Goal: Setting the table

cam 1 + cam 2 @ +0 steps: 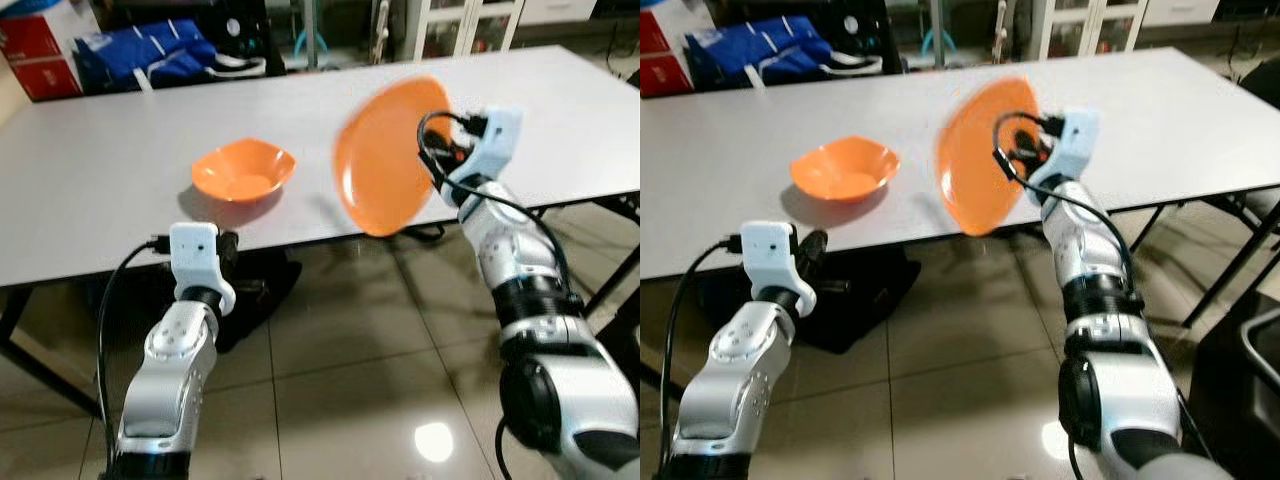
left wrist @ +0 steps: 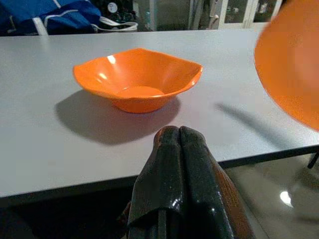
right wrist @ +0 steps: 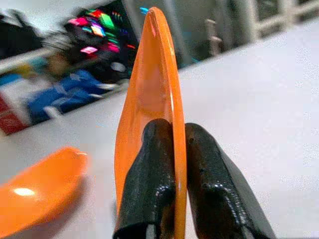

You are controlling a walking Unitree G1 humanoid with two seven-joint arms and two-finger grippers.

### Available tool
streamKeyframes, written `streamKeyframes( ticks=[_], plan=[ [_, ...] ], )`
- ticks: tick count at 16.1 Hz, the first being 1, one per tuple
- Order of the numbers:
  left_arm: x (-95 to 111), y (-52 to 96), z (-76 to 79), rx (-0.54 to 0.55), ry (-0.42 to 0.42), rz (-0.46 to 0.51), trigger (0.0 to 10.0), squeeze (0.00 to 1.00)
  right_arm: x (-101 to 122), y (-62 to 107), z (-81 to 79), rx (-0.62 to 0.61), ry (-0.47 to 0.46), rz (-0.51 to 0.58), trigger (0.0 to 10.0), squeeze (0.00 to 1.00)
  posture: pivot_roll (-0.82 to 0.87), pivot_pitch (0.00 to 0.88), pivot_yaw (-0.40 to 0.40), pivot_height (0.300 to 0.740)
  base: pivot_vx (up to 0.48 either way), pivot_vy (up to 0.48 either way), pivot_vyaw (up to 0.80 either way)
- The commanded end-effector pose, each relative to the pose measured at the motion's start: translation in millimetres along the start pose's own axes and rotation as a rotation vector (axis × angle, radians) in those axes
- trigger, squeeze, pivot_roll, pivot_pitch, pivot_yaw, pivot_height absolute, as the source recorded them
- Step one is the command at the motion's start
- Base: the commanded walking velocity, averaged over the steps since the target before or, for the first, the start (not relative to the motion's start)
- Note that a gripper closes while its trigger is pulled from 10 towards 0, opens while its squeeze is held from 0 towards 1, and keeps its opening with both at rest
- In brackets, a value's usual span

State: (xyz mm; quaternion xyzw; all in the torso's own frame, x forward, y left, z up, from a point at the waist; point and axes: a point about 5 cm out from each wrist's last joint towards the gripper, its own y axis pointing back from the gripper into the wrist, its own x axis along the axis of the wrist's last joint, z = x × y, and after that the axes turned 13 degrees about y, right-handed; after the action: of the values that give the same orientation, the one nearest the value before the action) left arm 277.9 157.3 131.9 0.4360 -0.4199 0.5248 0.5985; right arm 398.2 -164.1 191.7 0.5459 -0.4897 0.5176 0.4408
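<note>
This looks like a plain workroom or lab-like space more than a furnished home. A long grey table (image 1: 100, 170) on black metal legs stands on a glossy beige tiled floor (image 1: 350, 370) that mirrors a ceiling light. Along the top edge of the frame, behind the table, things are stacked loosely: a red cardboard box (image 1: 40, 55) at upper left, blue bags (image 1: 140, 50) beside it, and white cabinets with glass doors (image 1: 465, 25) at upper right. A dark bag (image 1: 255, 290) lies on the floor under the table.
</note>
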Motion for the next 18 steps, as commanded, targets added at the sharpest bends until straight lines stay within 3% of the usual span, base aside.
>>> streamKeyframes(
  ticks=[1,4,7,10,15,18],
  plan=[
    [4,2.1,3.3,-0.027,0.003,0.004,10.0,0.0,20,-6.0,-0.4,-0.029,0.001,0.087,10.0,0.0,-0.12,0.0,0.098,0.74,0.0,0.0,0.0],
    [6,5.1,13.6,-0.077,-0.011,0.017,10.0,0.0,14,-9.5,-5.5,-0.031,0.023,0.075,10.0,0.0,-0.11,0.0,0.095,0.74,0.0,0.0,0.0],
    [13,6.0,24.7,-0.148,-0.096,0.05,10.0,0.0,11,-10.8,-7.5,-0.033,0.05,0.072,10.0,0.0,-0.11,0.0,0.095,0.74,0.292,0.0,0.0],
    [31,7.4,38.4,-0.318,-0.141,0.007,10.0,0.0,8,-12.7,-4.4,-0.053,0.072,0.066,10.0,0.0,-0.11,0.0,0.099,0.74,0.445,0.0,0.0],
    [43,4.2,49.4,-0.416,-0.218,0.0,10.0,0.0,5,-13.5,-5.7,-0.058,0.079,0.058,10.0,0.0,-0.1,0.0,0.109,0.74,0.48,0.0,0.0],
    [47,4.2,54.4,-0.446,-0.214,-0.008,10.0,0.0,2,-13.7,-8.5,-0.054,0.076,0.052,10.0,0.0,-0.1,0.0,0.112,0.74,0.48,0.0,0.0]
  ],
)
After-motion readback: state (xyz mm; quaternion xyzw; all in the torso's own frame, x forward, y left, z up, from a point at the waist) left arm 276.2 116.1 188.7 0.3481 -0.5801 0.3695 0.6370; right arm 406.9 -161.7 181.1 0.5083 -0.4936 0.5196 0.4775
